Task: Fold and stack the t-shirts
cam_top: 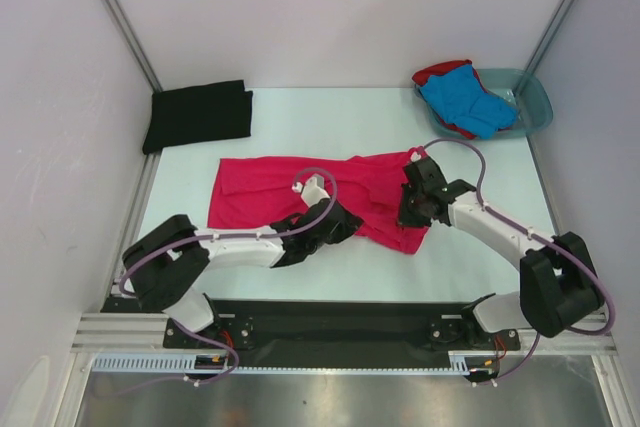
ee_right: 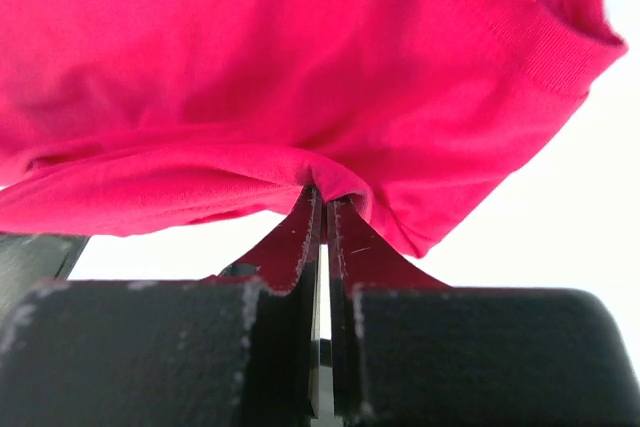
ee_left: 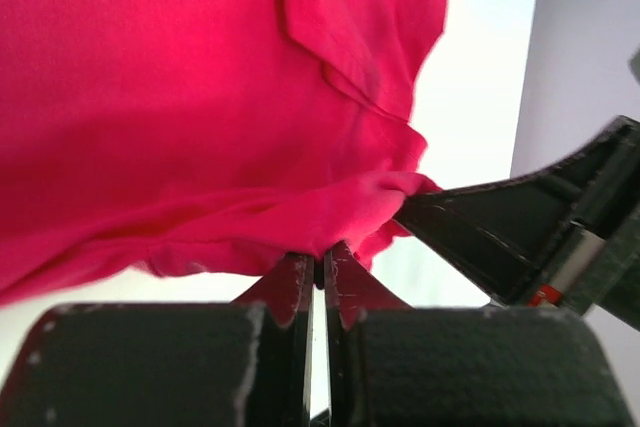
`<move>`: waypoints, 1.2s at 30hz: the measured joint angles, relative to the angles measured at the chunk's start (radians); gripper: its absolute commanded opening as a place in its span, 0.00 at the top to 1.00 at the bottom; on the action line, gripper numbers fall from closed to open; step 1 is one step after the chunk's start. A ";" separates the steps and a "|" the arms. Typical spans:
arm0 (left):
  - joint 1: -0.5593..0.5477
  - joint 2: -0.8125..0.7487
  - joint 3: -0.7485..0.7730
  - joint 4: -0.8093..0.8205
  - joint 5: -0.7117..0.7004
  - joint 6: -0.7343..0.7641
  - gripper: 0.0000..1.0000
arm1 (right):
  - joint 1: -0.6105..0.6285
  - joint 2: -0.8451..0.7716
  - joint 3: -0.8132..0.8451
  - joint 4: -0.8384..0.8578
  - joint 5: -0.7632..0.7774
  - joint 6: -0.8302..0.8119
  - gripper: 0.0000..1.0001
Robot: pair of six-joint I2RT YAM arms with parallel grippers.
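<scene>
- Pinching the near edge of the magenta-pink t-shirt (cam_top: pixel 260 192), your left gripper (ee_left: pixel 320 267) has its jaws pressed together on a bunched fold of the cloth.
- Your right gripper (ee_right: pixel 322 205) is clamped the same way on that shirt's near edge, close beside the left one and towards the table's right edge.
- The pink shirt lies spread across the middle of the table (cam_top: pixel 300 282). Two grips along one edge let you lift it as a straight line, and I judge you mean to fold it over towards the far edge.
- The black t-shirt (cam_top: pixel 198 114) sits folded at the far-left corner, probably as the base of the stack.
- The blue t-shirt (cam_top: pixel 465 97) and red t-shirt (cam_top: pixel 440 71) lie crumpled in the teal basin (cam_top: pixel 540 107) at the far-right corner, out of your folding area.
</scene>
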 measured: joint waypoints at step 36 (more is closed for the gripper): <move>0.250 0.282 0.272 0.091 0.238 0.227 0.44 | -0.185 0.338 0.281 0.062 0.086 -0.129 0.58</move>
